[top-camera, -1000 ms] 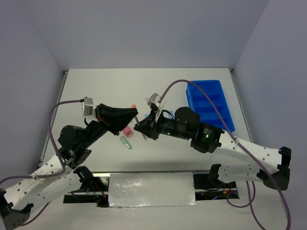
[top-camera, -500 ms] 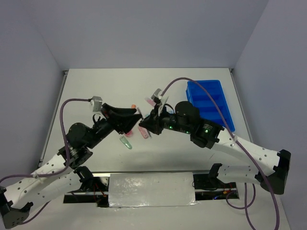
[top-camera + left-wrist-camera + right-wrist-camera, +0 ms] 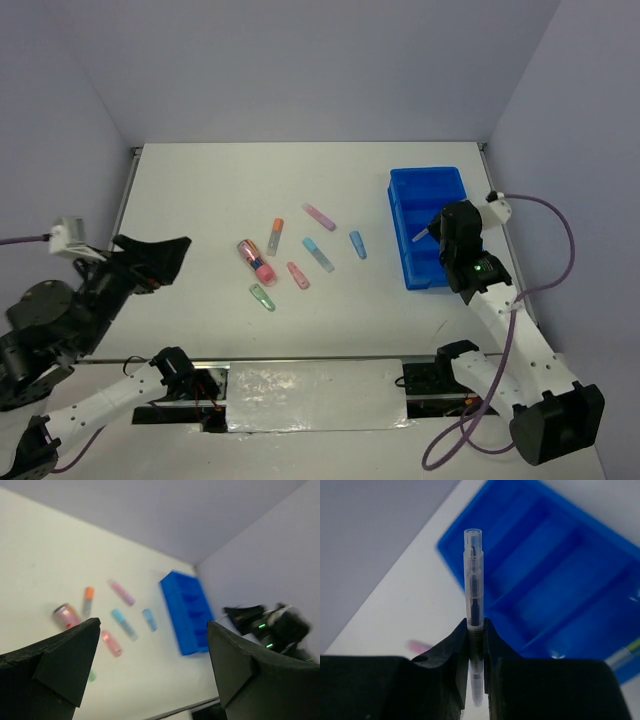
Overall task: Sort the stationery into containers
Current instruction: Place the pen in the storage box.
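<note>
Our right end effector (image 3: 475, 630) is pressed together on a thin clear pen (image 3: 473, 575) with a dark core, pinching it low on the barrel so that most of its length stands out past the fingertips. The right wrist view shows that grip plainly, while from above we make out only a pale sliver at the fingers. The pen hangs over the left side of the blue tray (image 3: 402, 215); we cannot tell how high above it. The wrist view also shows what the top view hides: a yellow-green pen (image 3: 627, 647) lying in one compartment at the picture's edge, though we cannot tell which compartment. Our left end effector (image 3: 176, 260) is spread wide and holds nothing, raised well to the left of the loose pieces. Between its fingers (image 3: 65, 655) the left wrist view, somewhat blurred, takes in the same scatter that the top view shows. Across the middle of the counter (image 3: 200, 190) lie an orange marker (image 3: 275, 235), a pink marker (image 3: 320, 216), a light blue marker (image 3: 318, 254), a blue cap (image 3: 357, 244), a clear tube of coloured sticks with a pink cap (image 3: 256, 260), a small pink piece (image 3: 297, 275) and a green cap (image 3: 262, 297), all apart from the tray. The counter is white and matt, closed in by pale lilac-grey walls (image 3: 320, 60) on the left, far and right sides. A crinkled silvery sheet (image 3: 315, 395) lies at the near edge between the arm bases.
</note>
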Controlling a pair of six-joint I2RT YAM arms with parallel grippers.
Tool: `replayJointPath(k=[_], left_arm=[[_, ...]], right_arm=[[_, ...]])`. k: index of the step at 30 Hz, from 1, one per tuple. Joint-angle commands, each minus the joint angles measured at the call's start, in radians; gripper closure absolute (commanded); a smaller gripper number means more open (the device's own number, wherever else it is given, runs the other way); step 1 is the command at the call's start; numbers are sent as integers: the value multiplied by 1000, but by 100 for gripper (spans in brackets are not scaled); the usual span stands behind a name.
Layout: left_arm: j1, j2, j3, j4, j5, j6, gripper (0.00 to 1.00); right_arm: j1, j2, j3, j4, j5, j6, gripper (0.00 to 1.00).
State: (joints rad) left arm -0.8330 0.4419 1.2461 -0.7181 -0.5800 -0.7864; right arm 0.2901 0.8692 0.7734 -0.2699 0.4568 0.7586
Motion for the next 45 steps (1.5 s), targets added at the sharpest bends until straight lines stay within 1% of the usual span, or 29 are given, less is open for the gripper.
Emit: replayJointPath(k=[1,2,4,7,8,9,10,11,15,21,23,26,31,32,34,37,38,39,41,43,44,45], left_arm=[[-2,26,-107,-219,-15,53,1],[-2,18,-131,-227,-15,62,1],[-2,-8,-190,-247,-24,81,1],[-3,-64,-249,-236,-20,82,1],[0,-83,-255,-216,-20,102,1],[-2,-124,-263,-193,20,119,1],[-2,-141,-273,-181,23,124,1],[-2,-156,-274,-181,19,115,1],[-2,-222,-283,-184,-4,96,1],[-3,-247,-289,-187,-12,85,1],[-3,-247,-290,-184,-12,87,1],[-3,-241,-287,-184,-7,88,1],[-3,-247,-289,-182,-6,90,1],[-3,-252,-290,-181,-6,90,1],[-3,-255,-292,-179,-4,92,1],[-3,-256,-292,-178,0,93,1],[-3,-256,-293,-175,3,96,1],[-3,-256,-295,-170,11,107,1],[-3,-259,-300,-152,35,121,1],[-3,-267,-300,-150,35,124,1],[-2,-270,-301,-153,29,122,1],[-3,-272,-301,-152,26,118,1]], right_arm=[[-78,31,-25,-232,328,344,100],[-95,36,-35,-242,374,369,100],[-126,44,-74,-224,373,389,100],[-163,54,-138,-91,327,364,100],[-163,54,-149,-75,327,364,100],[-167,68,-158,-62,326,367,100],[-170,76,-177,-40,326,364,99],[-173,99,-183,13,324,331,98],[-184,160,-155,-11,304,335,98],[-184,163,-201,28,287,366,95],[-183,156,-213,17,283,377,90],[-184,133,-244,27,270,377,79],[-184,94,-275,46,253,363,77],[-184,90,-276,47,246,346,63],[-184,68,-272,57,237,325,47],[-186,28,-255,73,215,271,32],[-184,16,-250,74,215,271,31],[-184,-7,-247,84,204,243,28],[-184,-32,-227,81,198,216,26],[-184,-65,-209,95,159,168,26],[-181,-78,-198,113,129,84,27],[-178,-94,-194,174,87,38,28]])
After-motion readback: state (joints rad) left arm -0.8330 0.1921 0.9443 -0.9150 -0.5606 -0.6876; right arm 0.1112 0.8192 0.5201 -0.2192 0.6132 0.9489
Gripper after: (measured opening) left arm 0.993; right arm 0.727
